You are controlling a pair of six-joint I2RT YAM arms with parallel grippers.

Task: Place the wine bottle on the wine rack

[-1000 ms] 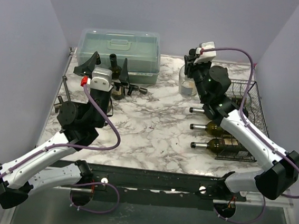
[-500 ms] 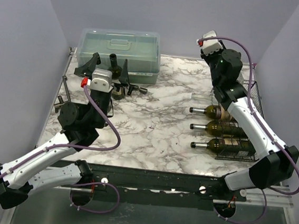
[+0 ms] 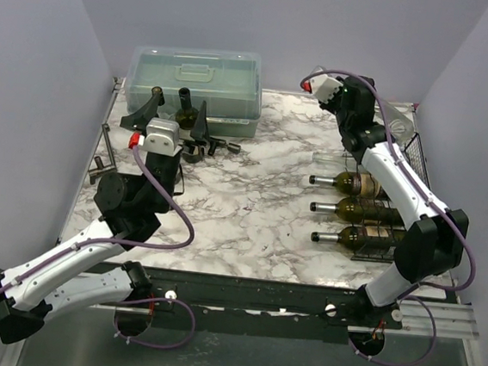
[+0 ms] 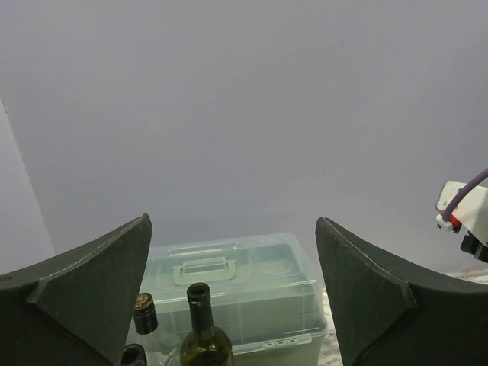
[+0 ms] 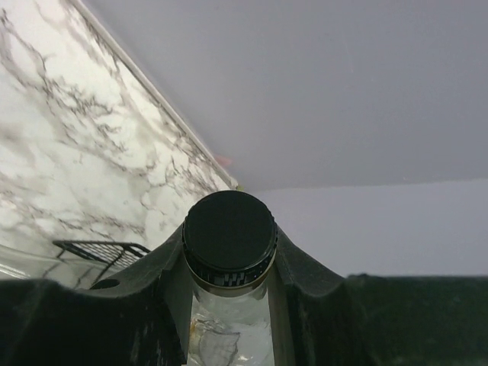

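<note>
My right gripper point(image 5: 229, 255) is shut on the neck of a clear wine bottle with a black screw cap point(image 5: 229, 229). In the top view it point(image 3: 378, 118) holds this bottle point(image 3: 399, 122) raised over the back end of the black wire wine rack point(image 3: 420, 165) at the table's right. Three dark bottles point(image 3: 354, 210) lie in the rack's cradles, and a clear neck point(image 3: 326, 159) shows behind them. My left gripper point(image 3: 177, 112) is open and empty, facing upright bottles at the back left; it also shows in the left wrist view point(image 4: 232, 223).
A translucent grey-green plastic box with a handle point(image 3: 195, 79) stands at the back left. In front of it stand a dark green open-necked bottle point(image 4: 202, 335) and capped bottles point(image 4: 145, 313). Metal corkscrew-like tools point(image 3: 100, 166) lie at the left edge.
My right arm has lifted the clear bottle from the middle back of the table and swung it to the right, over the rack. The left arm has hardly moved.
</note>
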